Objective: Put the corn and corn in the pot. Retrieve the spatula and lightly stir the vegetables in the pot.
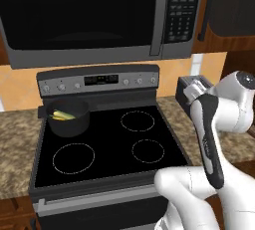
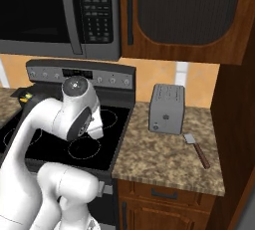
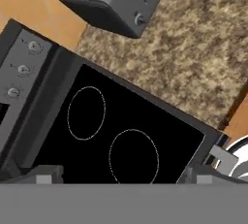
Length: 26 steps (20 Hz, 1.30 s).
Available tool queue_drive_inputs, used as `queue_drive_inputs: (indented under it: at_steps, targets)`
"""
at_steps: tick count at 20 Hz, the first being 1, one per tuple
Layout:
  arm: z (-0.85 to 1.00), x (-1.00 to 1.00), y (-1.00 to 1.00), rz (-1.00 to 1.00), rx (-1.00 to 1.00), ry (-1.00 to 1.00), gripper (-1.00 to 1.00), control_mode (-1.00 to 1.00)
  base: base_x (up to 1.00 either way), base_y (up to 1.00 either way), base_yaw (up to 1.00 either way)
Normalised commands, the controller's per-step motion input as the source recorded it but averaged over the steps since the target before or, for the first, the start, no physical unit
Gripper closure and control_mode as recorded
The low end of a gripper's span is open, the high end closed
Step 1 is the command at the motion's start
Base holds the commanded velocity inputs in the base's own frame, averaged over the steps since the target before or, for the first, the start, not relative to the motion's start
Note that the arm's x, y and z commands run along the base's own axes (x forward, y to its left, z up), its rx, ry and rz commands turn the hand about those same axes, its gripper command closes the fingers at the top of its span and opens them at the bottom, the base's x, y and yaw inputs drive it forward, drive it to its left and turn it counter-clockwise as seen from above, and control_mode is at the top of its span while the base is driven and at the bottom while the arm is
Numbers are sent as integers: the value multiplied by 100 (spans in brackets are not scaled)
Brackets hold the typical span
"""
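Two cobs of corn (image 1: 62,115) already lie in the pot (image 1: 68,118), which sits on the rear left burner of the stove (image 1: 107,147), so my step in hand is fetching the spatula (image 2: 196,148). It lies flat on the granite counter (image 2: 164,159) to the right of the stove, just beyond the toaster (image 2: 167,108), with its pale blade toward the wall and its reddish handle pointing out toward the counter's front edge.

My gripper (image 3: 121,178) hangs over the stove's right burners with its fingers wide apart and nothing between them — in the hand view I see only the two tips low in the frame, the toaster at the top, and a sliver of the spatula's blade past it.

To do this well, I judge I should swing right across the counter, pass in front of the toaster rather than over it, and turn my wrist so the fingers straddle the handle across its width. The handle is thin and low — I'd come down near its middle, well clear of the blade, and close only once both tips sit beside it on the stone. A grip too close to the end would likely let the blade droop when I carry it back to the pot.
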Motion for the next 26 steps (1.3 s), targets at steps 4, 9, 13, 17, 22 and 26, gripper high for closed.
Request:
queue_drive_inputs:
  at_steps: [4, 9, 13, 17, 22, 26]
  targets:
    - [1, -77, -99, -33, 59, 10, -100, -100, 0, 0, 0]
    - [-13, -28, -52, -66, 35, 0, -100, -100, 0, 0, 0]
    - [0, -5, -77, -66, 34, 7, -100, -100, 0, 0, 0]
    - [0, 0, -100, -56, 37, 16, -100, -100, 0, 0, 0]
    - [-13, 16, -87, -44, 30, 20, -100, -100, 0, 0, 0]
    - [-33, 36, -56, -36, 16, 17, -100, -100, 0, 0, 0]
